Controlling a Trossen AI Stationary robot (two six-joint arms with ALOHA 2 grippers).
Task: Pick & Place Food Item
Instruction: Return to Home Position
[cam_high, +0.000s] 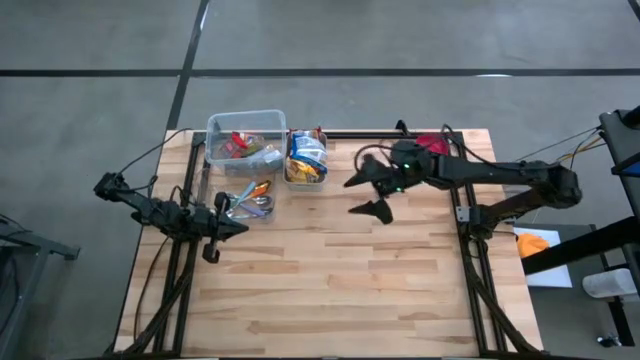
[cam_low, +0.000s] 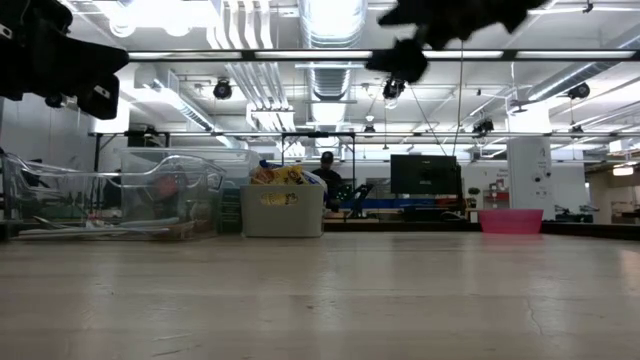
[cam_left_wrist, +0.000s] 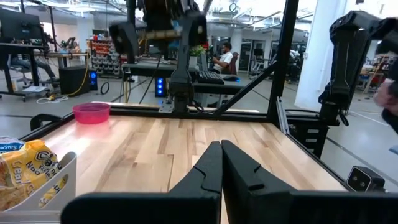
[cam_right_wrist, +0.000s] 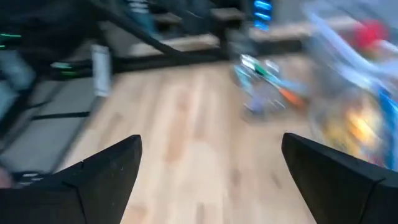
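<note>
Yellow and blue snack bags (cam_high: 307, 158) stand in a small open bin (cam_low: 283, 212) at the table's far edge, left of centre. A larger clear bin (cam_high: 245, 138) beside it holds more packaged food. My right gripper (cam_high: 350, 197) hangs open above the table, just right of the snack bin, its fingers pointing toward the table's left; the table shows blurred in its wrist view, with nothing between the fingers. My left gripper (cam_high: 243, 228) waits shut near the left edge, level and off the table (cam_left_wrist: 221, 163).
A small clear tub of utensils (cam_high: 251, 203) sits between my left gripper and the bins. A pink bowl (cam_low: 510, 221) stands at the far right, partly under my right arm in the high view. Bare wooden tabletop (cam_high: 340, 290) fills the near half.
</note>
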